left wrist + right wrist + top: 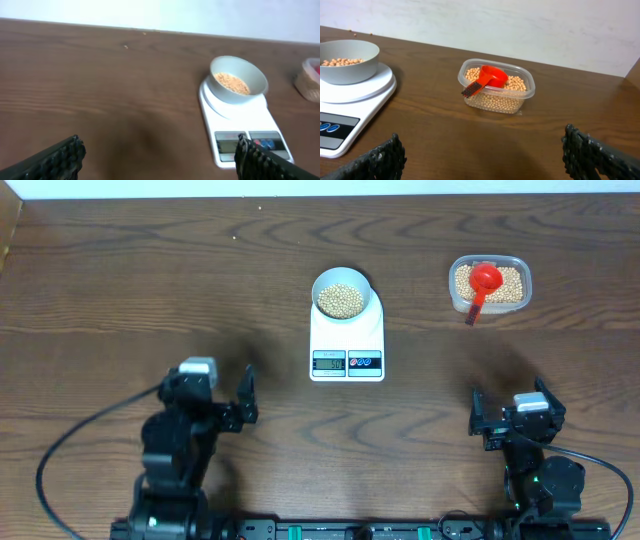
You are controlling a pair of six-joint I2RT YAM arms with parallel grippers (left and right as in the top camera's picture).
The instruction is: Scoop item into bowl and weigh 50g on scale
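Note:
The white scale sits at the table's middle with the pale bowl on its platform. A layer of tan beans lies in the bowl. My left gripper hovers near the front left, open and empty, with the scale and bowl ahead to its right. My right gripper is at the front right, also open and empty. In the right wrist view the bowl and scale lie at far left. Both sets of jaws stand wide over bare wood.
A clear plastic tub of more beans stands at the back right, with a red scoop resting in it, handle toward the front. The right wrist view shows the tub and scoop ahead. A pale wall runs behind the table.

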